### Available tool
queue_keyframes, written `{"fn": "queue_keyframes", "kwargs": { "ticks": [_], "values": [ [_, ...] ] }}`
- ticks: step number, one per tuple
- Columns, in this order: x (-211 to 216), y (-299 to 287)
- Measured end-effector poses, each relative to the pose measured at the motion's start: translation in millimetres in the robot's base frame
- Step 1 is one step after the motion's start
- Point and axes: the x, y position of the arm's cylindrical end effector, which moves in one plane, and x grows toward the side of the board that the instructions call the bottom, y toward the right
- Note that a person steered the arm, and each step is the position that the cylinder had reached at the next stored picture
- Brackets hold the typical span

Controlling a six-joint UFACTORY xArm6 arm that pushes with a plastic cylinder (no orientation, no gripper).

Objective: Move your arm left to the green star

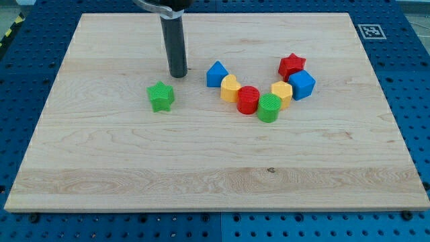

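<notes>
My tip (178, 74), the lower end of 1 straight dark rod with no fingers or jaws to open or close, rests on a pale wooden board (101, 168) that lies on a blue perforated table (416, 67). The green star (161, 96) sits alone at about 7 o'clock from my tip, near it but not touching, toward the view's left of the other blocks. At 3 o'clock from my tip, a short way off, stands a blue block with a peaked top (216, 74). From that block a curved chain of blocks runs toward the view's right: a yellow block (230, 88) just at its 5 o'clock, then a red cylinder (248, 99), then a green cylinder (269, 107), each close beside or touching the next. At 1 o'clock from the green cylinder is a second yellow block (281, 93), then a blue cube (302, 85), and at 11 o'clock from the cube a red star (291, 66). A black-and-white square marker (371, 31) sits at the board's top right corner.
</notes>
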Motion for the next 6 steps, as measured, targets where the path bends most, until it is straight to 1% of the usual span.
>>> {"fn": "queue_keyframes", "kwargs": {
  "ticks": [2,4,5,6],
  "values": [
    [0.0,-19.8],
    [0.0,-58.4],
    [24.1,-63.2],
    [50.2,-87.3]
  ]
}}
